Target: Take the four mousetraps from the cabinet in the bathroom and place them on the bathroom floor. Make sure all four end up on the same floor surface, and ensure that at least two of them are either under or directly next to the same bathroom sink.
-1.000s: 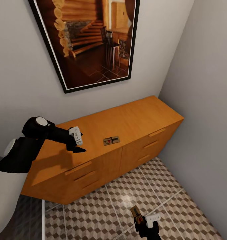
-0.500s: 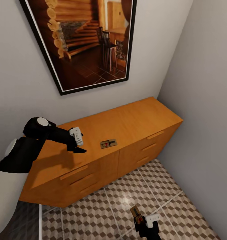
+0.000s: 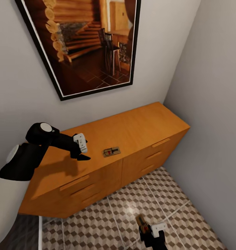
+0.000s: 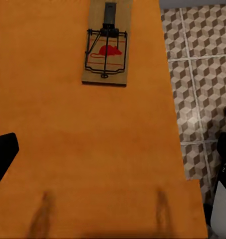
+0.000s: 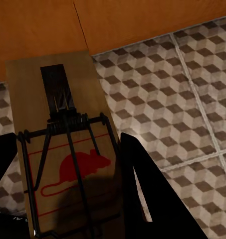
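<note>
in the head view, our left tool (image 3: 84, 152) hovers above the cabinet (image 3: 138, 128) top, with one mousetrap (image 3: 111, 151) lying flat just beside it at about 3 o'clock; we cannot tell its spread here. against the earlier frames the whole picture has slid a little, so we judge the camera moved, not the trap. our right tool (image 3: 146, 232) hangs over the bathroom floor (image 3: 107, 225), gripping a second trap.

in the left wrist view, the fingers look wide apart. the trap (image 4: 106, 50) sits near the edge, so a clumsy reach could nudge it off.

in the right wrist view, the held mousetrap (image 5: 68, 164) sits between the fingers; a loose hold could drop it.
</note>
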Controlling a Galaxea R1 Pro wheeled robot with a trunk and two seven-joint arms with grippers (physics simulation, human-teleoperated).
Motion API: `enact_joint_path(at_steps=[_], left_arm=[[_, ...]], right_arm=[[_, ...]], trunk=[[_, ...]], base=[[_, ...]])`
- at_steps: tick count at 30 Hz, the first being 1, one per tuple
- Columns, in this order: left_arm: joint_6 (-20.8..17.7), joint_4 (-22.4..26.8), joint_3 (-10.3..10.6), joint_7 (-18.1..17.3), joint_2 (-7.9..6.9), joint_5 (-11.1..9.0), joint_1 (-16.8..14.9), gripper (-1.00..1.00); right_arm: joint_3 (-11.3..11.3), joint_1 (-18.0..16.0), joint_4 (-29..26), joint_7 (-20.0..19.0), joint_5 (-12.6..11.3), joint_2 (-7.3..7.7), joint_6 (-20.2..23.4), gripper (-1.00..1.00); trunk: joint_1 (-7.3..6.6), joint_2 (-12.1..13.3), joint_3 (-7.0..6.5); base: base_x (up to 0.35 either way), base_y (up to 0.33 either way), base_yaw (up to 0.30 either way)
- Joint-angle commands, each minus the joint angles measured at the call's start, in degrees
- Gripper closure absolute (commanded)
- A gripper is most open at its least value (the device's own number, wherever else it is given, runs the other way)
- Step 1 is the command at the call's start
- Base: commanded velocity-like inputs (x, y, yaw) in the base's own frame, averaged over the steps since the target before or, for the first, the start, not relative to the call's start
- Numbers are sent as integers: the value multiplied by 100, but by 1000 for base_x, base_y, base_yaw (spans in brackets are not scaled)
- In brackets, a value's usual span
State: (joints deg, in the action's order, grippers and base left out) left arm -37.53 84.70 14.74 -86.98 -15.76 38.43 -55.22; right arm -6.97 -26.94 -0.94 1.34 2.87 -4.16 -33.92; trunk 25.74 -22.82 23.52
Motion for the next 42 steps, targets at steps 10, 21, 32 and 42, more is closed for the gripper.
enact_joint_path(at_steps=[10, 21, 32, 42], left_arm=[[-61, 3, 54, -39, -6, 41, -6, -100], [-61, 3, 64, -39, 2, 41, -6, -100], [-61, 1, 90, -39, 43, 41, -6, -100], [-61, -6, 115, -39, 73, 58, -6, -100]], right_arm=[[-6, -5, 7, 15, 20, -6, -18, 100], [-6, -5, 6, 15, 20, -6, -18, 100], [-6, -5, 7, 15, 20, -6, -18, 100], [-6, -5, 7, 15, 20, -6, -18, 100]], trunk=[[5, -9, 9], [5, -9, 9], [5, -9, 9], [5, -9, 9]], base=[[70, -39, 0], [1, -47, 0], [28, -27, 0], [45, -37, 0]])
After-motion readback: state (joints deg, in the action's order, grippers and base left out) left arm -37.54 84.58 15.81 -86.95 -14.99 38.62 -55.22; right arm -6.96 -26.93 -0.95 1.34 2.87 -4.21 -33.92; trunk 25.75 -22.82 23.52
